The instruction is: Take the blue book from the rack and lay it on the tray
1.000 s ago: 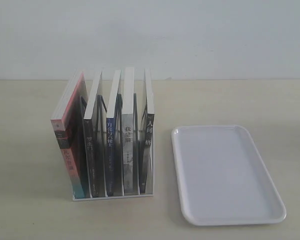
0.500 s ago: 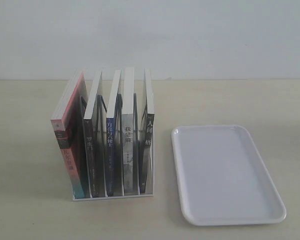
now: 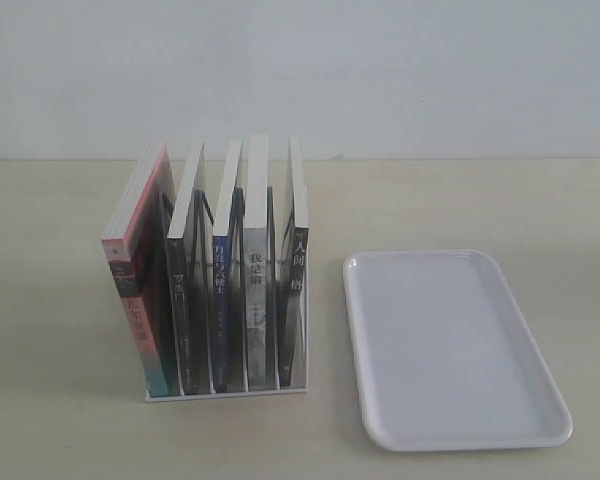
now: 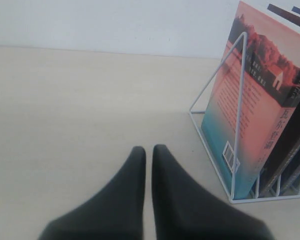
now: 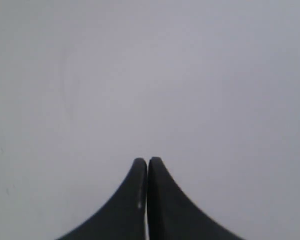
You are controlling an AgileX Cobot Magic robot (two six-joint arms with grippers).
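The white wire rack [image 3: 225,392] stands left of centre on the table and holds several upright books. The blue book [image 3: 221,300], with a dark blue spine and white characters, sits in the middle slot, between a black-spined book [image 3: 185,310] and a grey-spined book [image 3: 257,300]. The white tray [image 3: 450,345] lies flat to the right of the rack. Neither arm shows in the exterior view. My left gripper [image 4: 149,148] is shut and holds nothing, low over the table beside the rack [image 4: 230,145]. My right gripper [image 5: 147,161] is shut with nothing in it, facing a plain pale surface.
A pink and teal book [image 3: 140,290] leans in the rack's leftmost slot, and its cover [image 4: 255,105] fills the side of the left wrist view. Another black-spined book [image 3: 296,290] stands in the rightmost slot. A pale wall rises behind the wooden table [image 3: 60,330].
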